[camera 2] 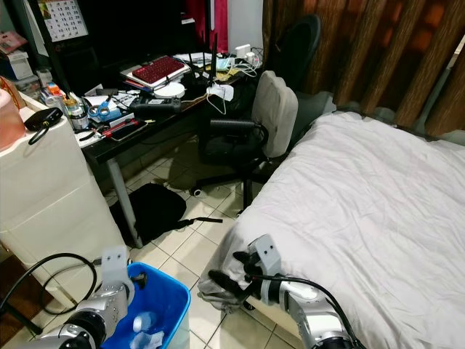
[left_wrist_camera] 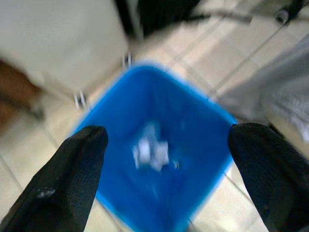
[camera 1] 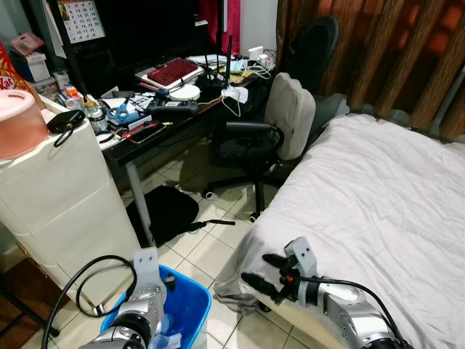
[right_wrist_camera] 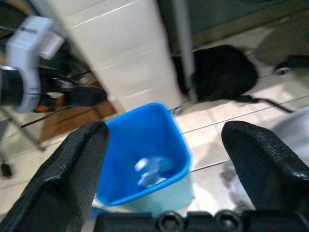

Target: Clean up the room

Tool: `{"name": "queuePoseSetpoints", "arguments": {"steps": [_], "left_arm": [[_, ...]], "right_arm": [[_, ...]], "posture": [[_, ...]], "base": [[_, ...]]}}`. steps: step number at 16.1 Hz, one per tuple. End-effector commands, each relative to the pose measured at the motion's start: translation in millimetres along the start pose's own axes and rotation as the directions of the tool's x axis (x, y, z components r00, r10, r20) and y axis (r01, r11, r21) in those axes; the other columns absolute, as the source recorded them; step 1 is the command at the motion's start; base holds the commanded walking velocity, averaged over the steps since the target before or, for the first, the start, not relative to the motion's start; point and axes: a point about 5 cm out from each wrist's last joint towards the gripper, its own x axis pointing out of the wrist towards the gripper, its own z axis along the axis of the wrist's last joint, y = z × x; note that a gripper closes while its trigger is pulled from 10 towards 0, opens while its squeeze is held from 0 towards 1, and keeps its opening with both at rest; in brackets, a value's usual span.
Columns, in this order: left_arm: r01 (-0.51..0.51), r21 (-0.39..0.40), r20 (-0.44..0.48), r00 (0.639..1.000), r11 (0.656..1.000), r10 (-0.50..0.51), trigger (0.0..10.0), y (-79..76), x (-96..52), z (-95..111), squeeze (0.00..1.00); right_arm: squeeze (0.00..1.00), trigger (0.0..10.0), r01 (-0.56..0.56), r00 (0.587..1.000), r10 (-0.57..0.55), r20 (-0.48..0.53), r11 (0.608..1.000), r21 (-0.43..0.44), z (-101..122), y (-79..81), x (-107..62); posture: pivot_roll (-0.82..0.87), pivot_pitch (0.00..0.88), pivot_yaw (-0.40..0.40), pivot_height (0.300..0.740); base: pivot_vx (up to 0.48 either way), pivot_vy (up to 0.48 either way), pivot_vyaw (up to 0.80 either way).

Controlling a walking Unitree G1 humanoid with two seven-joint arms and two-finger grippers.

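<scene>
Left gripper [left_wrist_camera: 164, 159] above blue bin [left_wrist_camera: 193, 125]

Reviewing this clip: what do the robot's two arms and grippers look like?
Both arms are silver metal with rounded, ribbed joint housings. Each ends in a pale grey wrist block. The right gripper has two long black fingers with a textured surface, and so does the left gripper. A black cable loops beside the left arm; another runs along the right.

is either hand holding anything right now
No. The left hand is open over the blue bin, and the right hand is open too.
</scene>
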Motion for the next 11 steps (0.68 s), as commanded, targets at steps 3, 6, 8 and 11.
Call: {"name": "queuePoseSetpoints", "arguments": {"steps": [3,6,8,11], "left_arm": [[0.095,0.120,0.485,0.863,0.988,-0.142,10.0,-6.0,-23.3,49,0.00],[0.147,0.148,0.643,0.737,0.978,-0.208,10.0,1.0,-60.7,50,0.00],[0.168,0.137,0.678,0.703,0.976,-0.216,10.0,-2.3,-73.0,49,0.00],[0.220,0.164,0.659,0.701,0.962,-0.272,10.0,-16.0,-72.9,54,0.00]], "right_arm": [[0.00,10.0,0.355,0.928,-0.345,0.141,0.934,-0.047,20,-32.7,-20.2],[0.00,10.0,0.549,0.811,-0.532,0.243,0.836,-0.002,16,-39.4,-53.8],[0.00,10.0,0.609,0.756,-0.593,0.275,0.792,0.034,9,-36.5,-64.3],[0.00,10.0,0.626,0.735,-0.604,0.309,0.779,0.036,17,-36.5,-56.0]], "posture": [[-0.02,0.002,-0.011,0.740],[0.01,0.000,-0.014,0.740],[0.01,0.000,-0.011,0.740],[-0.03,0.000,0.005,0.740]], "base": [[0.000,0.000,0.00],[0.000,0.000,0.00],[0.000,-0.480,0.00],[0.000,-0.480,-0.50]]}}
